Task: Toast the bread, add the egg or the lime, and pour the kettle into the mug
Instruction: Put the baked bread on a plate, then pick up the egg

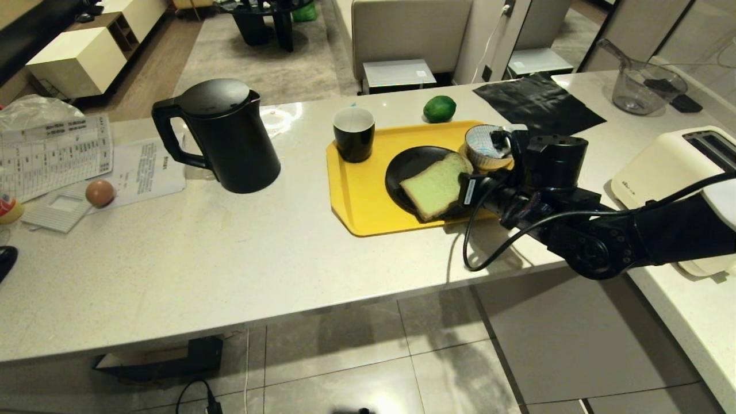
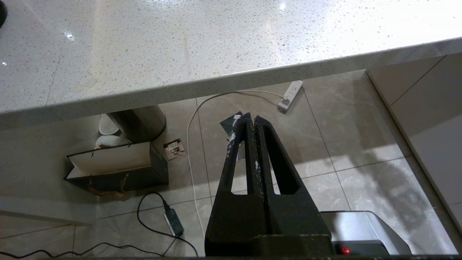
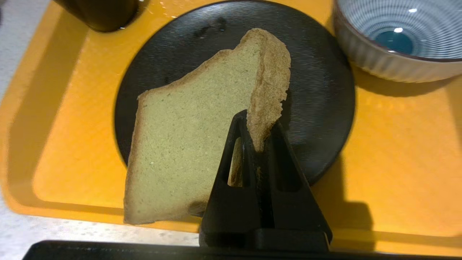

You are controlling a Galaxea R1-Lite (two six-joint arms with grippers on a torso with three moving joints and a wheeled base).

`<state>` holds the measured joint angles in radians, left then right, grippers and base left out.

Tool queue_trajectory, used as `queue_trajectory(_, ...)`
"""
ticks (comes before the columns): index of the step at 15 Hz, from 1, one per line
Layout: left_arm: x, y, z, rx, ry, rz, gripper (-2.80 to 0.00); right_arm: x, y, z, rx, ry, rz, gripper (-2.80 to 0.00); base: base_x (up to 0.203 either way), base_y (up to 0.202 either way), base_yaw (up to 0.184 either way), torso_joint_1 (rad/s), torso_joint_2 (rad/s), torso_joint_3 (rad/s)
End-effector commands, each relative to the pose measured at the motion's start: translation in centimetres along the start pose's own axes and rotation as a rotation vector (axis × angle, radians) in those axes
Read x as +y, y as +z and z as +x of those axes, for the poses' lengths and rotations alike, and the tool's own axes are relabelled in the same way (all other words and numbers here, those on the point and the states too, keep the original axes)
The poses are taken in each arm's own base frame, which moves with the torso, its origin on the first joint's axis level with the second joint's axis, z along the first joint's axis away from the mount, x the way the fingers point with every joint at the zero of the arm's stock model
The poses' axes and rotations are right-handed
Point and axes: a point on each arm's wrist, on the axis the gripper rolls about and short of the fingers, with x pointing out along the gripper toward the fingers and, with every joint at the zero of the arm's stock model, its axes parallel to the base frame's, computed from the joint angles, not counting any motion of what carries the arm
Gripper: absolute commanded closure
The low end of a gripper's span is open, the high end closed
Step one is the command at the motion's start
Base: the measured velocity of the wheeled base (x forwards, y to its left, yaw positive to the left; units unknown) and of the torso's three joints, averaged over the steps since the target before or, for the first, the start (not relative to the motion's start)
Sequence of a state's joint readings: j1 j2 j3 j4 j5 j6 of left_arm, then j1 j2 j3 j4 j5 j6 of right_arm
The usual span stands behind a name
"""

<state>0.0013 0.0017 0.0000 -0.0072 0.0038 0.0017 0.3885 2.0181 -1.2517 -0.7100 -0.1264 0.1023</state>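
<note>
Your right tool (image 3: 258, 137) is clamped on the bread (image 3: 195, 137) above the plate (image 3: 317, 90); let it go onto the plate.

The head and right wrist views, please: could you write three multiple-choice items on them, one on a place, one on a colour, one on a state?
1. Where is the lime?
A. on the counter just beyond the yellow tray
B. in the striped bowl
C. inside the mug

2. What colour is the plate under the bread?
A. white
B. black
C. blue

3. How is the right gripper?
A. wide open above the kettle
B. shut on nothing
C. shut on the bread's crust edge

Answers: 1 A, the lime sits on the counter past the tray's far rim. 2 B, the round plate is black. 3 C, the fingers pinch the crust.
</note>
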Motion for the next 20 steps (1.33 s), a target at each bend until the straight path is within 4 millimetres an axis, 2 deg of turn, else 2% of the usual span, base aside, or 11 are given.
queue_trajectory(1, 0.0, 0.0, 0.0, -0.001, 0.001, 0.0, 0.0, -0.5, 0.0, 0.1, -0.004, -0.013, -0.009, -2.8, 0.0, 0.0, 0.0, 0.0, 0.0, 0.0)
queue_trajectory(9, 0.0, 0.0, 0.0, -0.001, 0.001, 0.0, 0.0, -0.8, 0.5, -0.2, -0.015, -0.02, -0.009, -2.8, 0.0, 0.0, 0.0, 0.0, 0.0, 0.0)
queue_trajectory(14, 0.0, 0.0, 0.0, -0.001, 0.001, 0.0, 0.0, -3.0, 1.6, -1.2, -0.034, -0.071, -0.015, -2.8, 0.0, 0.0, 0.0, 0.0, 0.0, 0.0)
queue_trajectory(20, 0.0, 0.0, 0.0, -0.001, 0.001, 0.0, 0.0, -5.6, 4.3, -3.1, -0.101, -0.131, -0.011, -2.8, 0.0, 0.0, 0.0, 0.0, 0.0, 0.0)
